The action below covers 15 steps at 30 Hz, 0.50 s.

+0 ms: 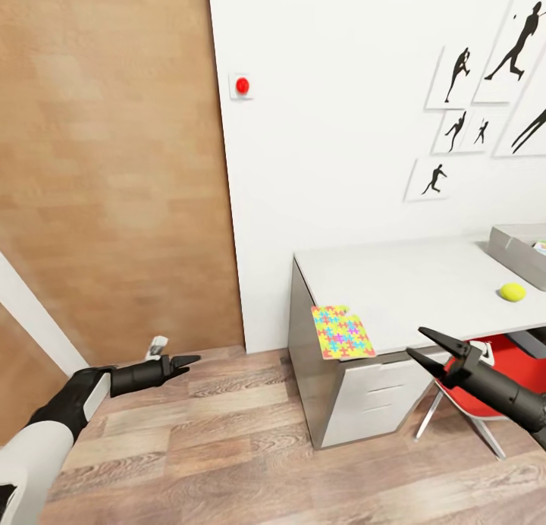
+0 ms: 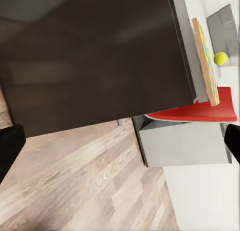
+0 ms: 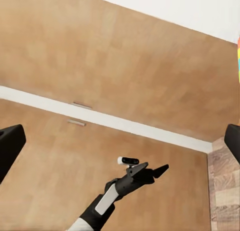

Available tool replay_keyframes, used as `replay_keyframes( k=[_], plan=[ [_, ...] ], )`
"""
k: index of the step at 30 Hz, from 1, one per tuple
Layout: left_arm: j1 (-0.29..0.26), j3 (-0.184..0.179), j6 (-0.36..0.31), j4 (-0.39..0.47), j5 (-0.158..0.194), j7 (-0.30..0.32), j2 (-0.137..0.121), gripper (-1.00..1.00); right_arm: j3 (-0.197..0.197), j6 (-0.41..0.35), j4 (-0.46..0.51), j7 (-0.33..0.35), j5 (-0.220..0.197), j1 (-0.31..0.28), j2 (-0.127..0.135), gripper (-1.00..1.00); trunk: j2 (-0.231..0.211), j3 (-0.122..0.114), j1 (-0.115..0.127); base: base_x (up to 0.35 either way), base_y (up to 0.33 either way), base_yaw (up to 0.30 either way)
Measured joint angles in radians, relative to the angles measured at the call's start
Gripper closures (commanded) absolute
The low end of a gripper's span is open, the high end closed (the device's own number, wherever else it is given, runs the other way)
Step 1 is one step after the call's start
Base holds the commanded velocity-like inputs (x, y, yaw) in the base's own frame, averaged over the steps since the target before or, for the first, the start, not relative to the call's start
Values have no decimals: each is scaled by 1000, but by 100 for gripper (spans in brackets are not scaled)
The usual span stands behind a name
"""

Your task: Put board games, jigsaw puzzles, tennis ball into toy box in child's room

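A colourful jigsaw puzzle (image 1: 343, 332) lies on the front left corner of the white desk (image 1: 409, 282), jutting over the edge. A yellow-green tennis ball (image 1: 513, 291) rests further right, near the grey toy box (image 1: 522, 253) at the frame's edge. My right gripper (image 1: 422, 343) hovers open in front of the desk, just right of the puzzle. My left gripper (image 1: 189, 362) is open low over the floor, well left of the desk. The left wrist view shows the puzzle (image 2: 207, 61) edge-on, the ball (image 2: 220, 58) and the toy box (image 2: 223, 22). No board games are in sight.
A red chair (image 1: 497, 358) is tucked under the desk behind my right arm. A wooden door or wardrobe front (image 1: 114, 168) fills the left side, with white wall beside it. Wooden floor (image 1: 227, 449) stretches between my arms.
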<state>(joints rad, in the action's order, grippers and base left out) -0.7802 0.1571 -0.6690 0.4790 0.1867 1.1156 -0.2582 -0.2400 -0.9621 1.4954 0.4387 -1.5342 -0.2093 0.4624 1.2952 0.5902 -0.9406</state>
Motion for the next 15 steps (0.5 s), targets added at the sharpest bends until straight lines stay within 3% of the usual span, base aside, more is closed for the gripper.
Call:
replay_keyframes(
  k=[6, 10, 11, 15],
  plan=[
    [0, 1, 2, 1, -1, -1, 32, -100, -1, 1, 5, 28, 11, 1, -101, -100, 14, 6, -8, 0, 0, 0],
    [0, 2, 6, 1, -1, 1, 38, -100, -2, 2, 6, 33, 59, 1, -127, -100, 14, 6, -8, 0, 0, 0],
    [0, 2, 6, 1, -1, 0, 40, -100, -12, 1, 9, 41, 104, 1, -135, -100, 14, 6, -8, 0, 0, 0],
    [0, 2, 6, 1, -1, 0, 41, -100, -20, 1, 10, 47, 118, 1, -138, -100, 14, 6, -8, 0, 0, 0]
  ],
)
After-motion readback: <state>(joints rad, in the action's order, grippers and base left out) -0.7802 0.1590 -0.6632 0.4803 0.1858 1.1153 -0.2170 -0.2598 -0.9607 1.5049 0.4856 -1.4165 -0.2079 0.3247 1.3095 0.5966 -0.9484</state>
